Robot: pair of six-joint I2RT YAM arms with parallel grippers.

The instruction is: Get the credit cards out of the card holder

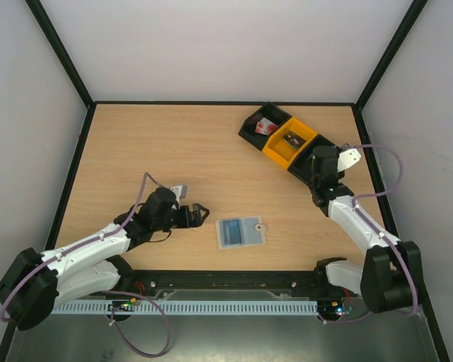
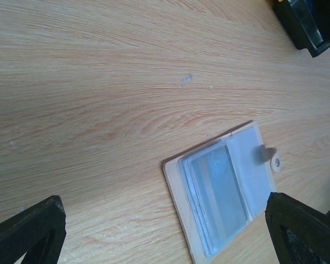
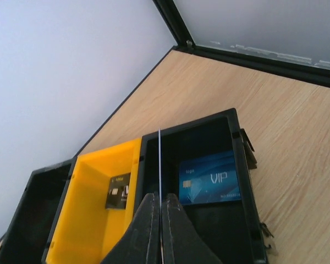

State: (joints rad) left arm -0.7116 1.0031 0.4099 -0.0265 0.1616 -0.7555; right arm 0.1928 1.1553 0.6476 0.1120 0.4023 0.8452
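Note:
The card holder (image 1: 240, 232) lies flat on the table near the front, and a bluish card shows through its left pocket (image 1: 230, 232). In the left wrist view the card holder (image 2: 220, 192) lies between my spread fingers. My left gripper (image 1: 198, 215) is open and empty, low over the table just left of the holder. My right gripper (image 1: 322, 166) is over the near black bin (image 3: 247, 181). It is shut on a thin credit card (image 3: 160, 159), seen edge-on and upright. Another blue credit card (image 3: 209, 179), marked VIP, lies flat in that bin.
A row of three bins stands at the back right: a black one with a red-and-white item (image 1: 266, 126), a yellow one (image 1: 287, 143) with a small dark item (image 3: 118, 191), and the near black one. Black frame rails edge the table.

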